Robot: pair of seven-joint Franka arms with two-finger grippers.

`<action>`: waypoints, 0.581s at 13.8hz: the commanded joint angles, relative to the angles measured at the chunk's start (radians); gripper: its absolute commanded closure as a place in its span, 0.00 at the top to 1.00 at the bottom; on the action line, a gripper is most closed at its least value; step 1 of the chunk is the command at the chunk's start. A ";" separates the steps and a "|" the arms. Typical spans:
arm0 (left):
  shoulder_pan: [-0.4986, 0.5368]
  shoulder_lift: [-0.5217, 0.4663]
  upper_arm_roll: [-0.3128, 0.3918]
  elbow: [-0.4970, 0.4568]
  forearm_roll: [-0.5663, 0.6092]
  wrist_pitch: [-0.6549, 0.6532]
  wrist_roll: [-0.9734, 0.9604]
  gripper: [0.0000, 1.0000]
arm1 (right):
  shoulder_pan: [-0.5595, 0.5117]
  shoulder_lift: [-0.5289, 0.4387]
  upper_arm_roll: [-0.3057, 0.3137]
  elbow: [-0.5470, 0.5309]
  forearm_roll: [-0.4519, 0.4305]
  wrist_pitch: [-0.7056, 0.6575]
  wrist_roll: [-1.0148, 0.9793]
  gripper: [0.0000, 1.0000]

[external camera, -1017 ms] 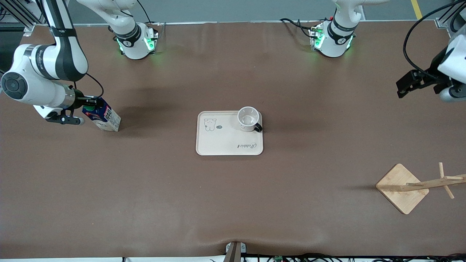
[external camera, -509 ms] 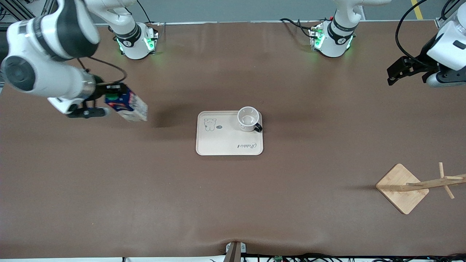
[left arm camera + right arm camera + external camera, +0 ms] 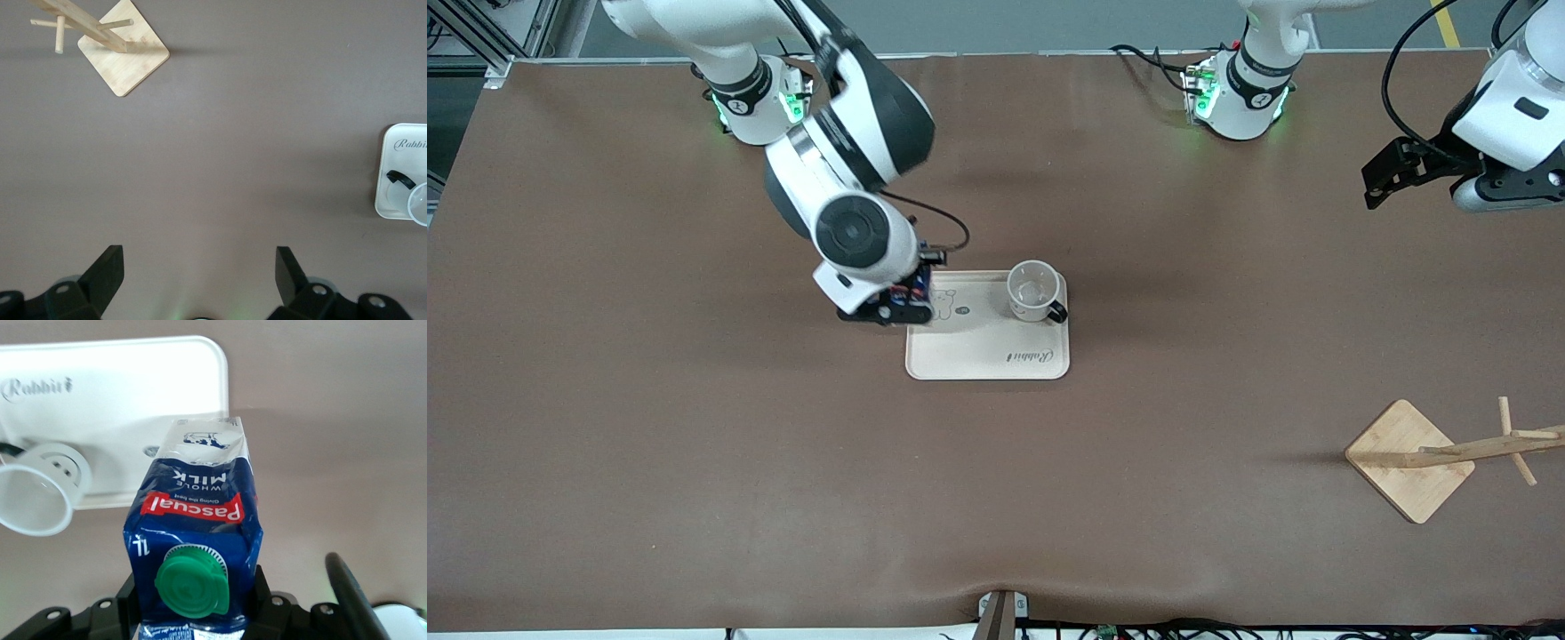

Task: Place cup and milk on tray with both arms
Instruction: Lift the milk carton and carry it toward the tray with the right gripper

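Milk [image 3: 195, 520] now over tray [image 3: 978, 356] edge in R gripper [image 3: 896, 307] fingers; L gripper [image 3: 197, 267] fingers apart, idle.

You're looking at a robot lab bench. 2 bolted arm bases [image 3: 760, 107] with green lights, brown mat table [image 3: 694, 444], loose cables [image 3: 1138, 629], aluminium framing [image 3: 480, 36] at the corner.

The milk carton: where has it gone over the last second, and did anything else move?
The right gripper, still shut on the milk, carried it from the right arm's end of the table to over the tray edge. The left gripper, open, drew slightly toward its base. The cup stayed on the tray; the wooden stand stayed put.
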 commanded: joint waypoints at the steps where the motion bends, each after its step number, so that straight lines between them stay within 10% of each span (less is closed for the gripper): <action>1: 0.015 -0.011 -0.011 -0.017 -0.015 0.035 0.016 1.00 | -0.003 0.062 -0.009 0.090 0.045 -0.003 0.012 0.00; 8: 0.015 -0.008 -0.013 -0.015 -0.012 0.045 0.014 1.00 | 0.012 0.105 -0.011 0.078 0.085 0.039 0.019 0.00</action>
